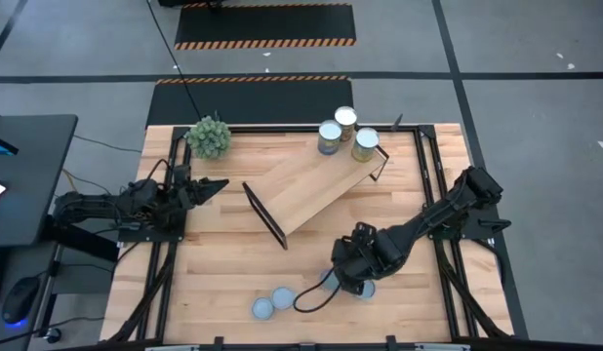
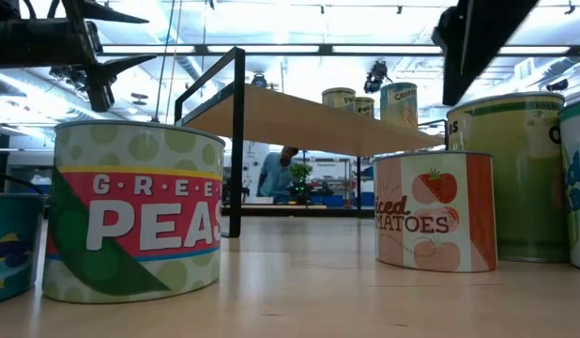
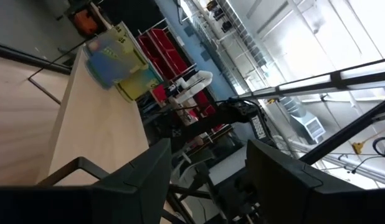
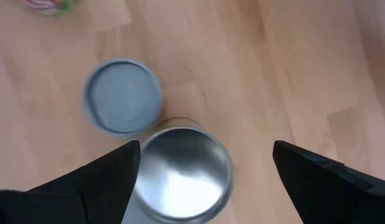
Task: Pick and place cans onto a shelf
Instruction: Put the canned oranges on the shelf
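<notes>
Standing by the wood-plank desk (image 1: 233, 273), I see black floor mats with hazard stripes beyond its far edge and a dark side table to the left. The shelf (image 1: 316, 185) lies at a slant across the middle, with three cans (image 1: 345, 134) upright on its far right end and a green plant ball (image 1: 209, 136) near the far left corner. Two blue-topped cans (image 1: 273, 303) sit by the near edge.

The right gripper (image 4: 205, 180) hangs over a silver-topped can (image 4: 183, 171), jaws spread wide to either side of it and not touching; a blue-grey can top (image 4: 123, 96) sits just beside. From above, that arm hides most of this can.

Only the low view reads the labels: a green peas can (image 2: 135, 211), a diced tomatoes can (image 2: 435, 211), and a person in blue far behind.

The left gripper (image 1: 209, 187) waits at the desk's left side, jaws apart.
</notes>
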Action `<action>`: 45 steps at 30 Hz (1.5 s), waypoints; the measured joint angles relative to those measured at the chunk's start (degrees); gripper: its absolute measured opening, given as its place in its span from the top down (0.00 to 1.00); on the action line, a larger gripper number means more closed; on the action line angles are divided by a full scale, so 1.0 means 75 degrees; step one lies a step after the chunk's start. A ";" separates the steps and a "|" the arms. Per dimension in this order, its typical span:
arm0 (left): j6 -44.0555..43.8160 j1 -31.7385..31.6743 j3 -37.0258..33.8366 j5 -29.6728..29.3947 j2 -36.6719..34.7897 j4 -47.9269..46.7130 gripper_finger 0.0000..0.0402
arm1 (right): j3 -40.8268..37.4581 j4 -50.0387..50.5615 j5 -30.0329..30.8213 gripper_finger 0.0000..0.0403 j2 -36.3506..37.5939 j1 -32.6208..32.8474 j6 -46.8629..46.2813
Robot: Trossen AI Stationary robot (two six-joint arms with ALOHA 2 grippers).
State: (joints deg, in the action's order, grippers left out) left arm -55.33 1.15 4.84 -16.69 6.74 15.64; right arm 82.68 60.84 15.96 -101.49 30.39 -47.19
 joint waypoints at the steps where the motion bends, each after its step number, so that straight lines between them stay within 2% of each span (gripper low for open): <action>1: 0.0001 0.0000 0.0000 0.0002 0.0000 -0.0002 0.46 | -0.0077 0.0002 0.0092 0.06 0.0000 0.0034 -0.0087; 5: -0.0003 0.0000 0.0000 0.0000 0.0000 -0.0006 0.46 | -0.0391 -0.0188 -0.0002 0.03 0.0194 0.0054 0.0028; 10: -0.0002 0.0000 0.0000 0.0002 0.0000 -0.0003 0.46 | -0.0715 -0.0895 -0.0521 0.01 0.0742 -0.0096 0.0089; 14: 0.0038 0.0000 0.0000 0.0000 0.0000 -0.0003 0.46 | -0.0877 -0.1204 0.0009 0.01 0.0950 -0.0119 0.0208; 23: 0.0061 0.0000 0.0000 0.0045 0.0000 -0.0015 0.46 | -0.0996 -0.1365 -0.0147 0.01 0.0529 -0.0069 0.0316; 39: 0.0067 0.0000 0.0000 0.0262 0.0000 -0.0073 0.46 | -0.1896 -0.1979 -0.0634 0.01 0.0533 -0.0040 -0.0117; 45: 0.0070 0.0000 0.0000 0.0262 0.0000 -0.0073 0.46 | -0.2078 -0.1993 -0.1068 0.09 0.0533 -0.0127 -0.0244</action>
State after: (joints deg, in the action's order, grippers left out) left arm -54.81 1.15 4.84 -14.72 6.74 15.09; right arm 67.10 45.89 7.94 -97.49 29.44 -49.02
